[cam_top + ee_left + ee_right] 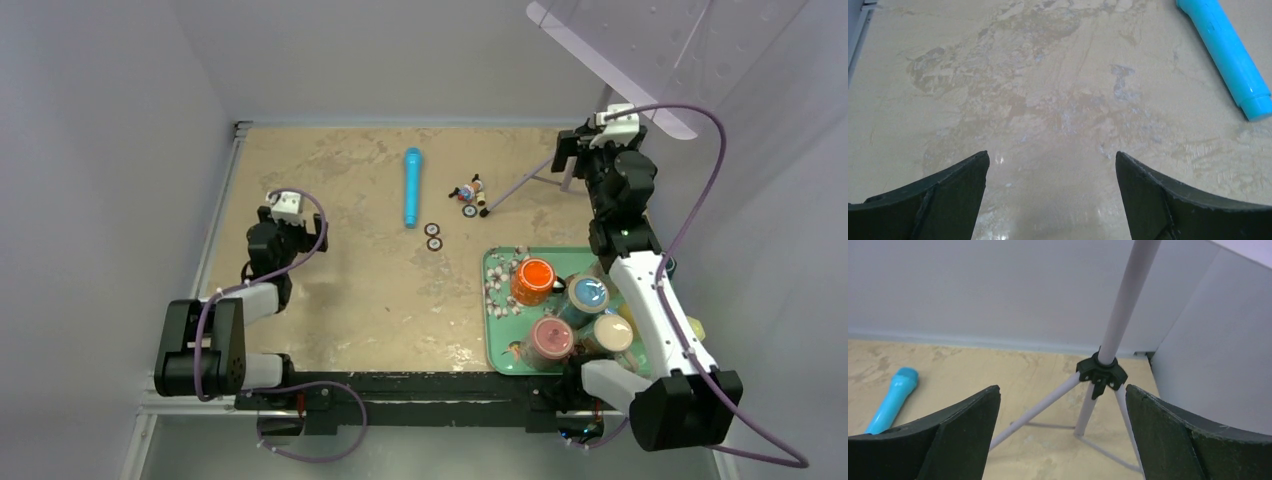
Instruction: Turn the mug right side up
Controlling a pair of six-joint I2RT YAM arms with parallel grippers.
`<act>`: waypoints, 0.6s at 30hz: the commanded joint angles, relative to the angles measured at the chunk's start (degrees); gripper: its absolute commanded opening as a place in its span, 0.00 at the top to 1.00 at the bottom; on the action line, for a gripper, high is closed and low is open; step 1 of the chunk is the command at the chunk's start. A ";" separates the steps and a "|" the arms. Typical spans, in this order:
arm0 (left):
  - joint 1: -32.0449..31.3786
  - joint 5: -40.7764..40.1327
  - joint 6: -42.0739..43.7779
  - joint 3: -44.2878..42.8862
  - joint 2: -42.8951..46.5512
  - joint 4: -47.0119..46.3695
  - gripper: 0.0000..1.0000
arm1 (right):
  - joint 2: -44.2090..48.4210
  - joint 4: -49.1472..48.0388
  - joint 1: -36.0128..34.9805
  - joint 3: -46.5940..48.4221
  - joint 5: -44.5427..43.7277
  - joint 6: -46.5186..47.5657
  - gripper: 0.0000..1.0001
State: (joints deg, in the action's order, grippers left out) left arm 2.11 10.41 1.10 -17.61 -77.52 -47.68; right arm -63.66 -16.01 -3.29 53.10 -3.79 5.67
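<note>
Several mugs stand on a green flowered tray at the near right: an orange one, a blue one, a pink one and a cream one. From above I cannot tell which one is upside down. No mug shows in either wrist view. My left gripper is open and empty over bare table at the left, as its wrist view shows. My right gripper is open and empty, raised at the far right and facing a white tripod, with its jaws spread wide.
A blue tube lies mid-table at the back and also shows in the left wrist view and the right wrist view. Small toy pieces and three round discs lie near the tripod leg. Walls close off the back and both sides.
</note>
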 commanded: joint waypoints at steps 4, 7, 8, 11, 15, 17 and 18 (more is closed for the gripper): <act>-0.31 2.71 1.76 -31.01 1.16 51.02 0.00 | -3.08 47.06 -8.10 15.72 -7.40 -4.85 0.02; -0.26 7.05 3.32 -38.68 2.64 62.93 0.00 | -8.26 62.01 -11.26 22.17 -7.34 -10.86 0.02; -0.26 7.68 3.71 -40.91 3.60 65.56 0.00 | -9.49 66.01 -11.60 23.52 -7.97 -13.19 0.02; -0.22 8.30 4.33 -46.53 4.64 75.38 0.00 | -9.61 72.53 -11.60 23.30 -8.96 -19.36 0.02; -0.26 8.94 4.19 -49.18 5.30 81.85 0.01 | -5.97 71.57 -8.50 18.81 -3.20 -26.52 0.01; -0.26 9.64 4.01 -49.87 5.64 83.59 0.03 | -5.50 69.86 -6.81 15.51 0.30 -31.01 0.01; -0.26 9.64 3.75 -50.18 5.94 84.26 0.03 | -5.59 69.21 -6.80 13.99 1.29 -33.13 0.01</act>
State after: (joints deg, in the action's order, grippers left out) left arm 2.11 17.72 4.19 -65.47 -72.40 26.04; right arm -71.72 51.37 -12.51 70.96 -7.55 -15.11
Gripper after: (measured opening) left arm 0.978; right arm 0.985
